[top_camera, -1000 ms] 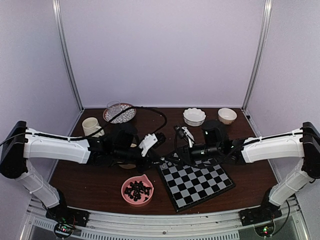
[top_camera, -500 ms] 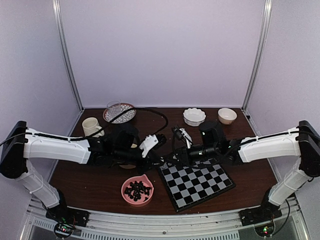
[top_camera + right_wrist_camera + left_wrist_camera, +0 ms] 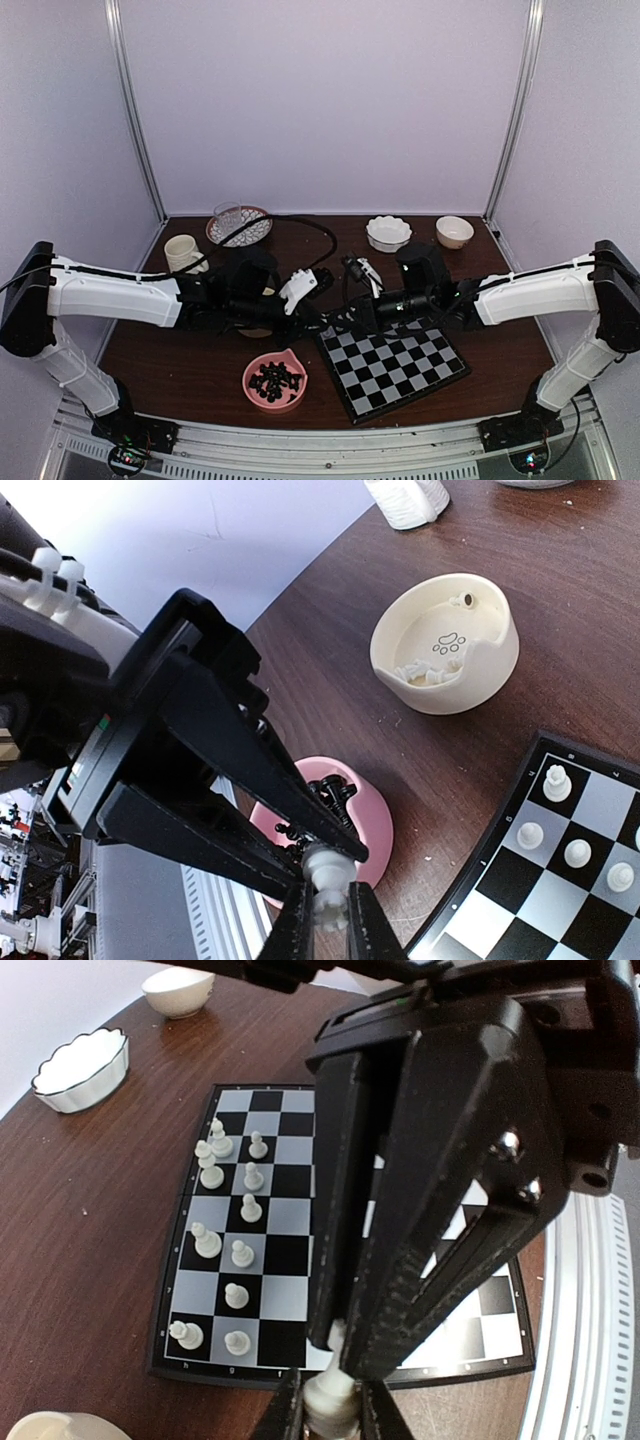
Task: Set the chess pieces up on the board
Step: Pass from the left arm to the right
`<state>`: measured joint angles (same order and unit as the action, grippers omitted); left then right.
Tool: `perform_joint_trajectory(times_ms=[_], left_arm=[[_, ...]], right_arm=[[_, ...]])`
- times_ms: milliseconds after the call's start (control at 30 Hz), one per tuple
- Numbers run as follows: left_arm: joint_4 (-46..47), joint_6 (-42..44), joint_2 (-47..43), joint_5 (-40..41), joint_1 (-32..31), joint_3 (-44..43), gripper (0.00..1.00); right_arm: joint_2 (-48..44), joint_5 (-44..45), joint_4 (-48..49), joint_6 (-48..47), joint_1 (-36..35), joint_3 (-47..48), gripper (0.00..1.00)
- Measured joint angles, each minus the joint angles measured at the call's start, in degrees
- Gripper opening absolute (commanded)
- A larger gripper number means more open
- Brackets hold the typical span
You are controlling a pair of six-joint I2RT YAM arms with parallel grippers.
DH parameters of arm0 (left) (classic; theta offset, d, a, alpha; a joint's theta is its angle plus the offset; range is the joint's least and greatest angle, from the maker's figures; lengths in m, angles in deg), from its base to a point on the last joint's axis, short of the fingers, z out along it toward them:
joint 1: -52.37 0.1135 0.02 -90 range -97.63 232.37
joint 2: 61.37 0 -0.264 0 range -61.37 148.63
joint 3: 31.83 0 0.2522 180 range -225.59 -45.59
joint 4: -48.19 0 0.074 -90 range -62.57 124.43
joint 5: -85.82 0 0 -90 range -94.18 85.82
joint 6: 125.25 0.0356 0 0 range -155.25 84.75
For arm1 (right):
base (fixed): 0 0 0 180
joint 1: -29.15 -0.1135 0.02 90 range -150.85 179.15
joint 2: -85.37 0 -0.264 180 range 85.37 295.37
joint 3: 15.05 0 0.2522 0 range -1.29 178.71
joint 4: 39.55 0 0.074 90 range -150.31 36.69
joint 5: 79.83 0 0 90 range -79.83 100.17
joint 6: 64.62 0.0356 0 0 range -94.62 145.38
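Observation:
One cream-white chess piece (image 3: 330, 1400) is gripped from both sides at once, just by the far-left corner of the board (image 3: 287, 1253). My left gripper (image 3: 330, 1412) is shut on its base. My right gripper (image 3: 328, 922) is shut on its other end, where the same piece (image 3: 328, 868) shows between its fingers. In the top view the two grippers meet at the board's left corner (image 3: 338, 320). Several white chess pieces (image 3: 245, 1207) stand in two rows along one side of the board (image 3: 400, 365).
A pink bowl (image 3: 275, 380) of black pieces (image 3: 335, 792) sits left of the board. A cream paw-print bowl (image 3: 445, 645) holds a few white pieces. A mug (image 3: 183, 252), a plate with a glass (image 3: 240, 228), a scalloped bowl (image 3: 388, 232) and a small bowl (image 3: 454, 230) line the back.
My right arm has edged left to the left gripper, and its jaws have closed onto the white piece that the left gripper holds. The left arm has stayed put.

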<state>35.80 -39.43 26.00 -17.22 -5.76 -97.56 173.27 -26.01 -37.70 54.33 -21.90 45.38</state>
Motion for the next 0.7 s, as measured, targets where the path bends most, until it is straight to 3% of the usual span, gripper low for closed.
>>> perform_joint_trajectory(times_ms=[67, 233, 700], left_arm=[[0.0, 0.1, 0.0, 0.0, 0.0, 0.0, 0.31], [0.5, 0.2, 0.0, -0.2, -0.1, 0.0, 0.46], [3.4, 0.1, -2.9, 1.2, -0.1, 3.0, 0.5]], right_arm=[[0.0, 0.0, 0.0, 0.0, 0.0, 0.0, 0.05], [0.0, 0.2, 0.3, -0.1, 0.0, 0.0, 0.04], [-0.7, 0.7, 0.6, -0.2, 0.0, 0.0, 0.04]])
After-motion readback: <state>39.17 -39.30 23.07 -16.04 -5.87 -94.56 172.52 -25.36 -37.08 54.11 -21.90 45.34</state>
